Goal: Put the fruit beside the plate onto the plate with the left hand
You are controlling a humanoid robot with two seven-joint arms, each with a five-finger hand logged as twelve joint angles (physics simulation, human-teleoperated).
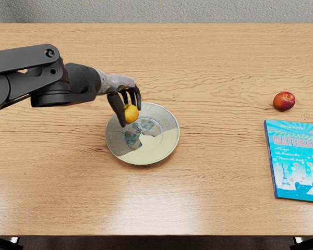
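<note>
A shiny metal plate [156,143] lies on the wooden table left of centre. My left hand [125,104] reaches in from the left and hovers over the plate's upper left rim. Its dark fingers curl down around a small yellow-orange fruit [131,113], which hangs above the plate's left part. Whether the fruit touches the plate I cannot tell. The right arm does not show.
A red apple [284,101] sits far right on the table. A turquoise book [296,160] lies at the right edge, below the apple. The table's front edge runs along the bottom of the view.
</note>
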